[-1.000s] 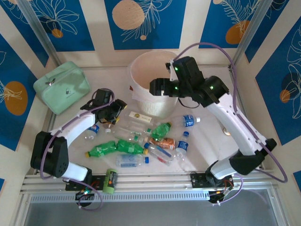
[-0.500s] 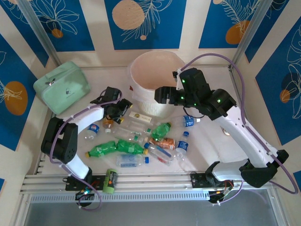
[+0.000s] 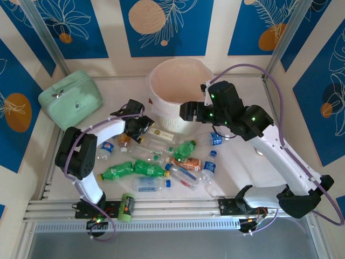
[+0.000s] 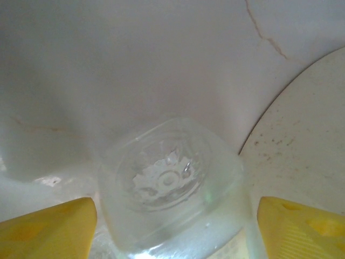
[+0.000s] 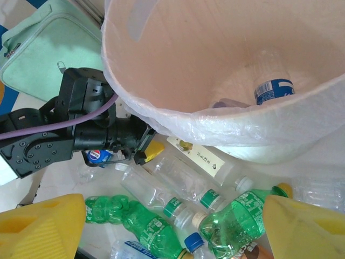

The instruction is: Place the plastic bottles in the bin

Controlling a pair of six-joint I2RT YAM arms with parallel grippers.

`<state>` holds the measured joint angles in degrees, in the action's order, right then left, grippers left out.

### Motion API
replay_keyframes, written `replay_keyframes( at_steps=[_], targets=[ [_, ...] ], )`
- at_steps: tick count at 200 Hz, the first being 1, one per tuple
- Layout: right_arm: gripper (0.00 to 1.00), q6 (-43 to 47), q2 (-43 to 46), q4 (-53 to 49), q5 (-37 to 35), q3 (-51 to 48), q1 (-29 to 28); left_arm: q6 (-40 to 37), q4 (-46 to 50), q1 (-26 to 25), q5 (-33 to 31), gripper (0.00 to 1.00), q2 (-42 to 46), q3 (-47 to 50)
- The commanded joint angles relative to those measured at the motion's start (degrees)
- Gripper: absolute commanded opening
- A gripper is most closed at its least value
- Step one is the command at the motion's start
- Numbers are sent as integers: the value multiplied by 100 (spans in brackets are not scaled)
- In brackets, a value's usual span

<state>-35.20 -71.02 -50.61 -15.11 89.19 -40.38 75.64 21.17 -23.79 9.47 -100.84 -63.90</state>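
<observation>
Bottles [image 3: 172, 162] lie in a loose heap on the table [image 3: 237, 156], in front of the bin [image 3: 171, 81] and between the two arms. Most are clear, a few of them with blue caps, some are green, and one has an orange label. The bin stands upright at the far middle of the table, and its white liner hangs over the rim. In the right wrist view one blue-label bottle [image 5: 272, 89] lies already inside it, against the wall. The left gripper [image 3: 141, 128] is low on the table, just beside the near-left side of the bin. In its own camera its yellow fingers [image 4: 48, 232] stand wide apart, and the base of a clear bottle [image 4: 167, 183] lies between them. On one side a thin gap shows between finger and bottle, so the jaws are released and do not clamp it. The right gripper [image 3: 186, 110] hangs above the front rim of the bin. Its fingers [image 5: 307, 226] are spread too, and nothing is between them. A mint-green case [image 3: 70, 100] lies at the far left, well apart from the heap.
</observation>
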Motion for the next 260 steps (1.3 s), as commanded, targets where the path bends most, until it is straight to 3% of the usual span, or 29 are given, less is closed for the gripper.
replay_keyframes(
  at_steps=[1,43,116,195,260],
  targets=[
    [86,-97,106,-22,-116,-60,13,74,276,-55,-148,77,-243,-218],
    [86,-110,106,-111,-166,-63,-3,-10,268,-55,-148,75,-562,-386],
    [85,-93,189,-160,-337,60,-40,-49,232,5,-46,60,-426,-311],
    [85,3,247,-125,-380,192,-48,-297,504,228,-337,56,644,-55],
    [85,77,286,-11,-31,268,-110,-627,586,514,73,52,1614,190]
  ],
)
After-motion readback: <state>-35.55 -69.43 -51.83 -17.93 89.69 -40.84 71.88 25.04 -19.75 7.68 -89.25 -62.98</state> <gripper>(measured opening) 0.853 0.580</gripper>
